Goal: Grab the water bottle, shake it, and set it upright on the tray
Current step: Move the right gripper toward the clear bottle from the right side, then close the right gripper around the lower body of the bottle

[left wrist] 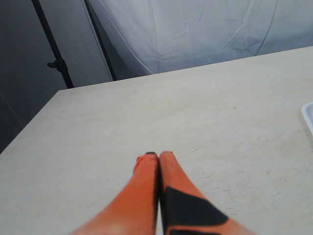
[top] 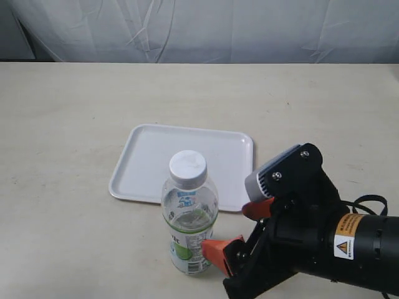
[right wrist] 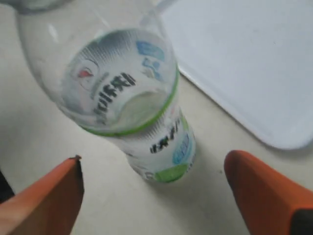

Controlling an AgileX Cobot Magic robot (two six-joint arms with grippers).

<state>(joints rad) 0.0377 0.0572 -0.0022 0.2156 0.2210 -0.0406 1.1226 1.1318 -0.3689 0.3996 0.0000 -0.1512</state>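
The water bottle [top: 189, 215] stands upright on the table just in front of the white tray [top: 148, 163], clear with a white cap and a green, white and blue label. My right gripper [top: 235, 230] is open, right beside the bottle's lower half, orange fingers apart and not touching it. In the right wrist view the bottle [right wrist: 132, 98] looms ahead of the open gripper [right wrist: 161, 188], with the tray [right wrist: 254, 63] behind it. My left gripper [left wrist: 157, 159] is shut on nothing above bare table; a sliver of the tray [left wrist: 308, 115] shows at the frame edge.
The tan table [top: 62, 112] stretches around the tray. A white cloth backdrop [top: 199, 28] hangs behind the far edge. A dark stand [left wrist: 56, 63] rises beyond the table's corner in the left wrist view.
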